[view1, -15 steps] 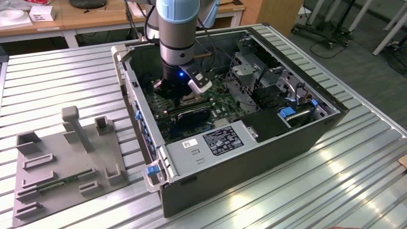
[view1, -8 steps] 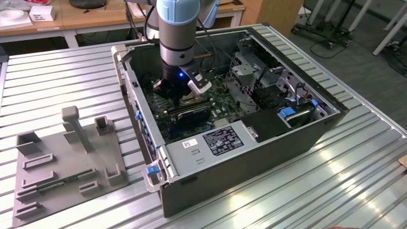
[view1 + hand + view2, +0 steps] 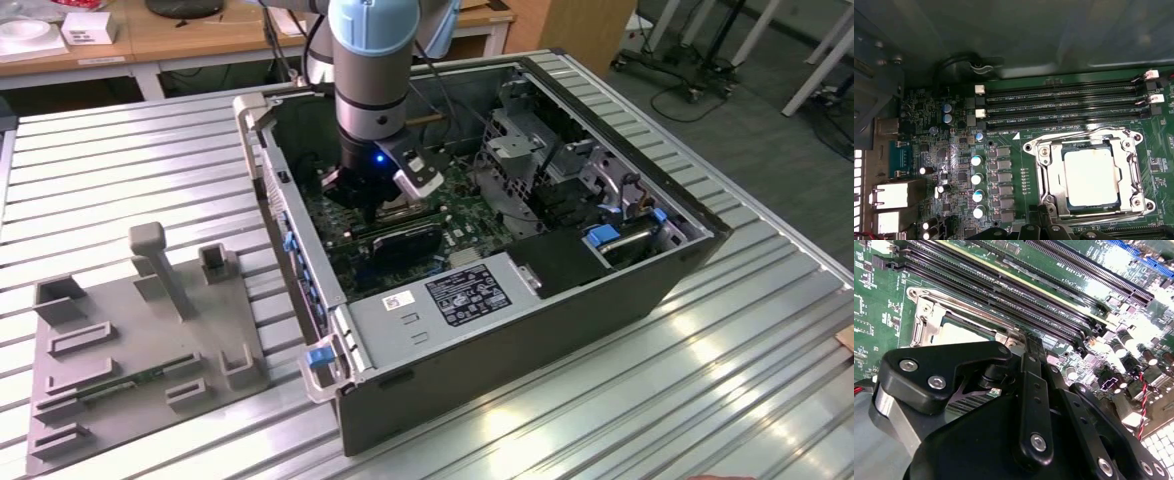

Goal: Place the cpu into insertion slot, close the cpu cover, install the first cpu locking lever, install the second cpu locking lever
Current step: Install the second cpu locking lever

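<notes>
In the first wrist view the cpu [image 3: 1091,178] lies flat in the insertion slot [image 3: 1051,172], the cpu cover [image 3: 1128,142] framing its edges, while the claw [image 3: 1046,230] hangs at the socket's six-o'clock edge, its opening impossible to judge.

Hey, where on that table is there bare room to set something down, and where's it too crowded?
Free: the ribbed table on the exterior view's right of the computer case, and the strip between the case and the grey fixture tray. Crowded: inside the case, where the arm and tool hang over the motherboard, at the socket beside the memory slots.
</notes>
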Robot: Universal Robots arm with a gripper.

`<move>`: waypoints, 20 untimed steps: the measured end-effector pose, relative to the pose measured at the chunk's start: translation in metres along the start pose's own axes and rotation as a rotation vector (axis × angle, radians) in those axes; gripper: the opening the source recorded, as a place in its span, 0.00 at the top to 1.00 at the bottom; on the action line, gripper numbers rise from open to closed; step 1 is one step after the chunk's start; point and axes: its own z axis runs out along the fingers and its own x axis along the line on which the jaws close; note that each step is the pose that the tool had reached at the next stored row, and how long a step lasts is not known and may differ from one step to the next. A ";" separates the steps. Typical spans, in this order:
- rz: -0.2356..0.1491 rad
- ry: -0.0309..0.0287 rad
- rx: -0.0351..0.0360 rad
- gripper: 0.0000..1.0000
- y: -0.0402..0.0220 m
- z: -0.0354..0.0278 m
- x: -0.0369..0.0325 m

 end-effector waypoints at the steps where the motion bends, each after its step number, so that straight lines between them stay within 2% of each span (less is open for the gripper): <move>1: 0.000 0.0000 -0.0001 0.89 0.0000 0.0001 0.0000; 10: 0.000 -0.0004 0.0001 0.89 0.0001 0.0001 0.0000; 13: 0.000 -0.0007 -0.0005 0.89 0.0005 -0.0019 -0.0001; 16: 0.000 -0.0004 0.0000 0.89 0.0008 -0.0056 -0.0002; 17: 0.000 -0.0004 0.0002 0.89 0.0017 -0.0122 -0.0004; 20: 0.000 -0.0004 0.0002 0.89 0.0022 -0.0161 -0.0006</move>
